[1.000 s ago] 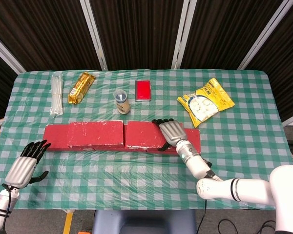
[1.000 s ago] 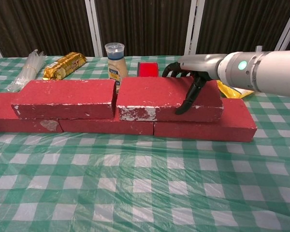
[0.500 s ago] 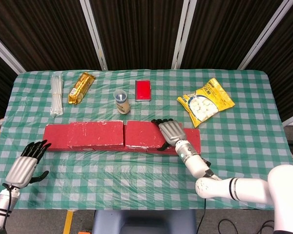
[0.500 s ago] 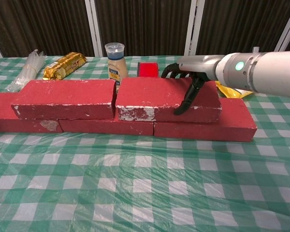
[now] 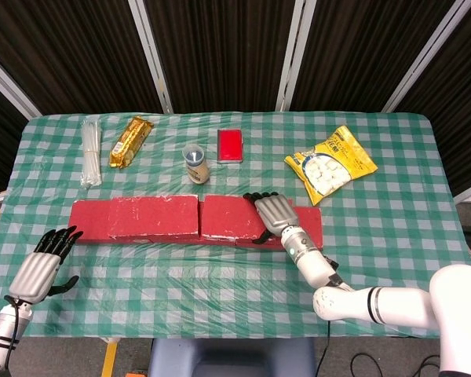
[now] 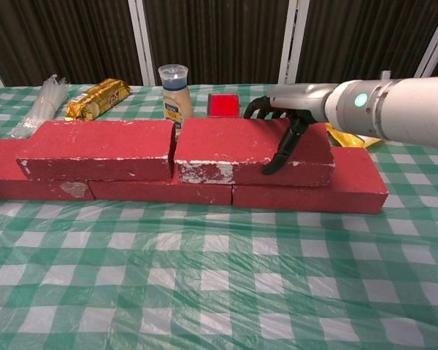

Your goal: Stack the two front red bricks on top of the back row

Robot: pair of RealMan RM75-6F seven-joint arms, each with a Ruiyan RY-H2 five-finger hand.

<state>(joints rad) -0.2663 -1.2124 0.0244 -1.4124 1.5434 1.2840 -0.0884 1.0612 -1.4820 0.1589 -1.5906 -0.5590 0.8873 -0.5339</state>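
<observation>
A green-and-white checked tablecloth (image 5: 220,275) covers the table. On the back row of red bricks (image 6: 306,195) lie two rough red upper bricks (image 6: 95,149), end to end. The right hand (image 5: 275,216) clasps the right-hand upper brick (image 6: 226,149); the left hand (image 5: 41,269) hovers apart, fingers spread, holding nothing.

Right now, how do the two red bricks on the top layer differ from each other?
The right top brick has the right hand on it, fingers over its back edge and thumb down its front face; the left top brick is touched by nothing. The left hand hovers open, away from both. The right top brick shows a large white scuff low on its front face; the left top brick has only thin white wear along its edges. Both lie flat, end to end, on the lower row.
</observation>
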